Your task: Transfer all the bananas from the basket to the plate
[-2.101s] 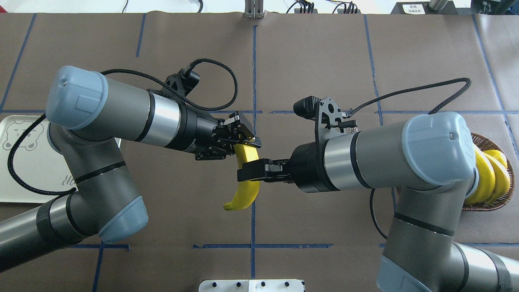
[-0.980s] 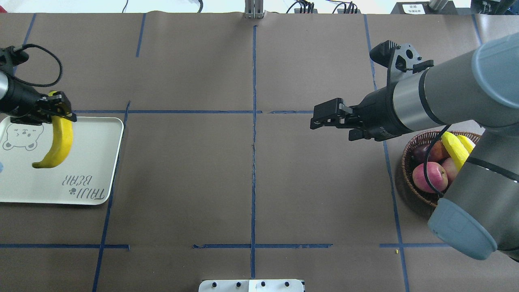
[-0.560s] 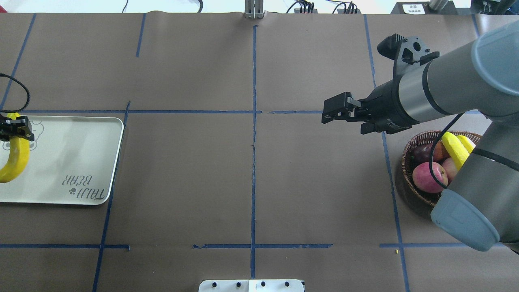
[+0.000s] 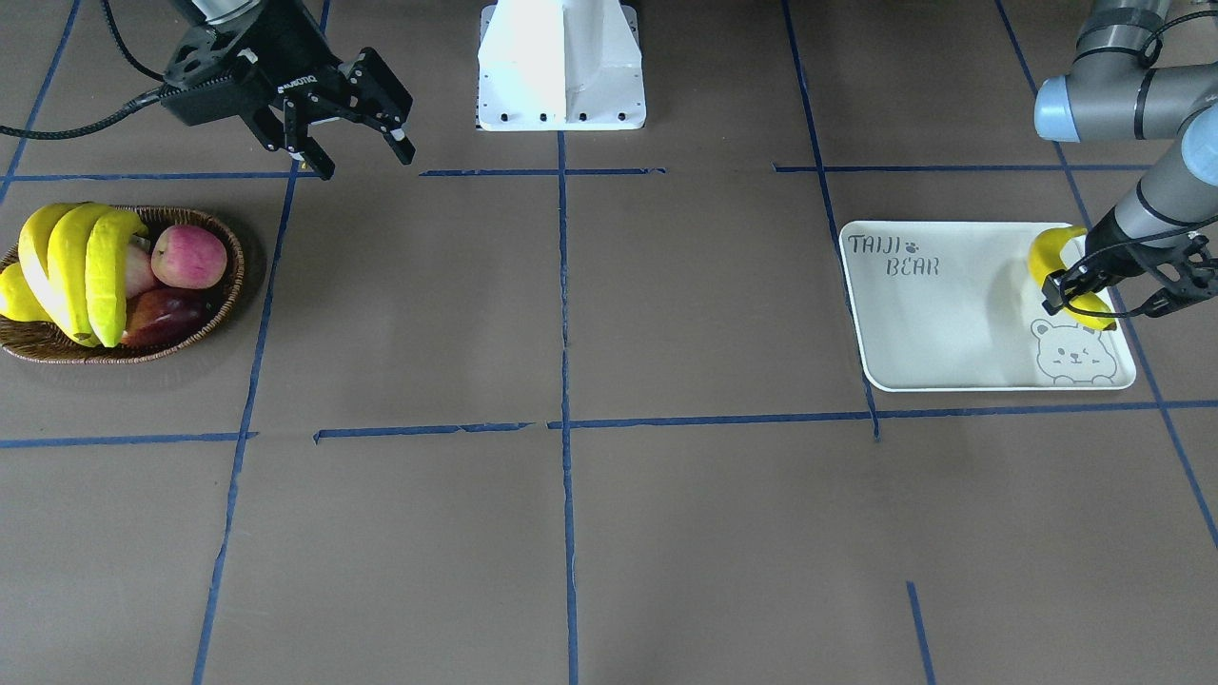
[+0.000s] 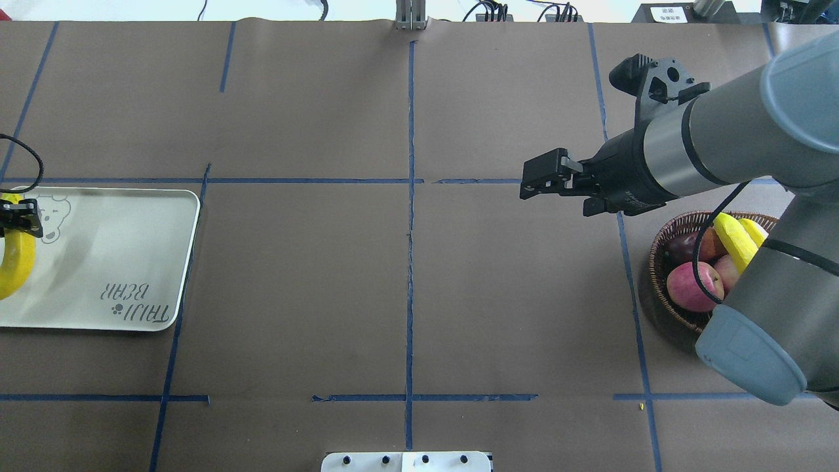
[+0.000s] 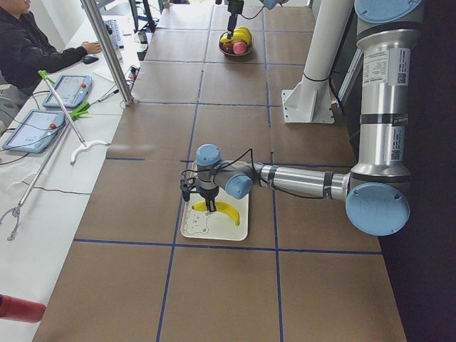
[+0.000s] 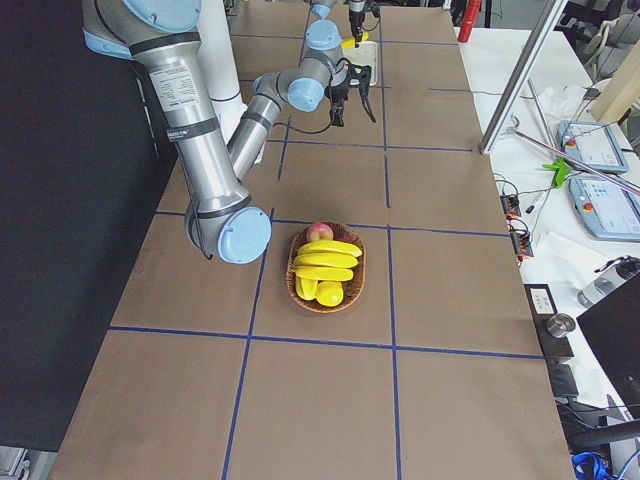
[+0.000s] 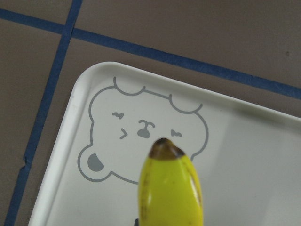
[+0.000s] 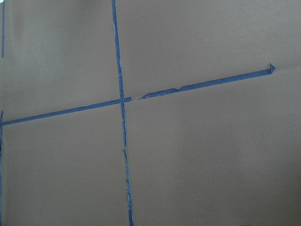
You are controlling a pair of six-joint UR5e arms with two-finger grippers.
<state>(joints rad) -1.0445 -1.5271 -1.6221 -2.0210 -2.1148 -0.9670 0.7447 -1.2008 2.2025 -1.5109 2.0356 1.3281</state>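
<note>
My left gripper (image 4: 1075,290) is shut on a yellow banana (image 4: 1047,252) and holds it low over the white plate (image 4: 942,323), beside the bear face. The overhead view shows that gripper (image 5: 14,219), the banana (image 5: 16,262) and the plate (image 5: 111,255) at the left edge. In the left wrist view the banana's dark tip (image 8: 164,148) hangs over the bear print on the plate (image 8: 263,155). Several more bananas (image 4: 71,266) lie in the wicker basket (image 4: 233,276). My right gripper (image 4: 366,162) is open and empty, above the table beside the basket (image 5: 655,262).
A red apple (image 4: 188,257) and a dark red fruit (image 4: 162,314) share the basket. The white robot base (image 4: 561,62) stands at the table's back middle. An operator (image 6: 28,50) sits at a side desk beyond the table.
The left gripper took the banana from the table's centre to the plate and has drifted further left. The right gripper let go of it and drew back toward the basket.
</note>
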